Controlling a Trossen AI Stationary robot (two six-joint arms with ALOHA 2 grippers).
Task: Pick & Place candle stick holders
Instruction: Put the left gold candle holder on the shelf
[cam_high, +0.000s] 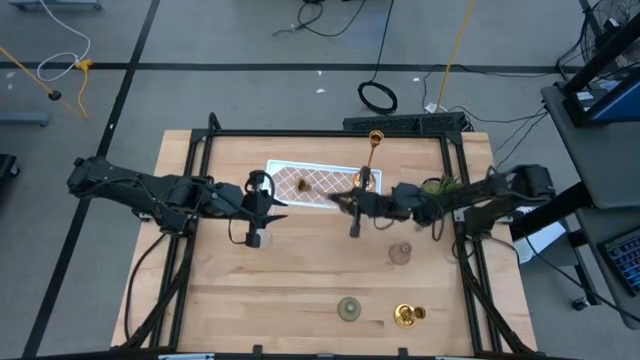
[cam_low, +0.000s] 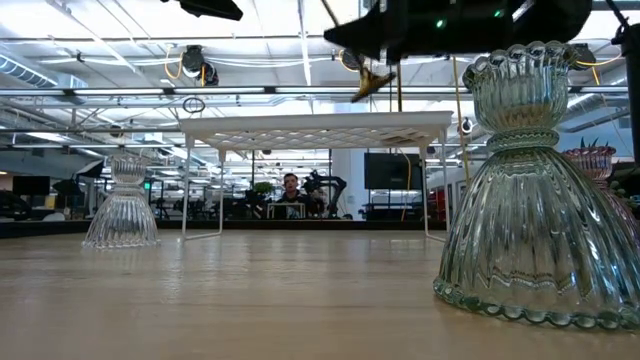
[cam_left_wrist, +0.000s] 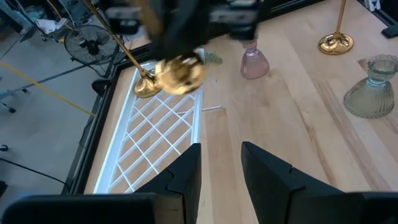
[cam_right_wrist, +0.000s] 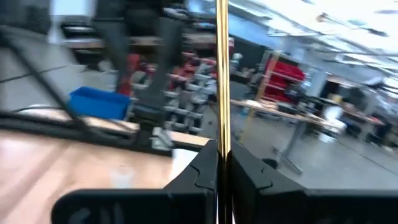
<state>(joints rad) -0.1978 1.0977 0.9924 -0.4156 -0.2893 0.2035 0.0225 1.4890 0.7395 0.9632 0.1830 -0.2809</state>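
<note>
My right gripper (cam_high: 347, 204) is shut on a tall slim gold candle stick holder (cam_left_wrist: 180, 74) above the right part of the white lattice tray (cam_high: 310, 184). It also shows in the low view (cam_low: 370, 80). A second tall gold holder (cam_high: 372, 160) stands by its round base on the tray's right end. My left gripper (cam_high: 264, 205) (cam_left_wrist: 221, 165) is open and empty over the table at the tray's near left. A clear glass holder (cam_high: 258, 238), a pink one (cam_high: 400, 253), a green one (cam_high: 349, 308) and a gold one (cam_high: 408, 316) stand on the table. My right gripper pinches the holder's thin gold stem (cam_right_wrist: 222, 134) between its two fingers, which lie across the stem. The holder is lifted clear of the tray and table. Its candle cup (cam_left_wrist: 181, 76) points toward my left gripper. The gripper comes in from the table's right side.
The tray stands raised on thin legs (cam_low: 320, 130) at the table's far middle. The green glass holder (cam_low: 535, 200) is close to the near edge. Black frame rails (cam_high: 200, 170) run along the table's left and right sides. Bare wood lies in the near left.
</note>
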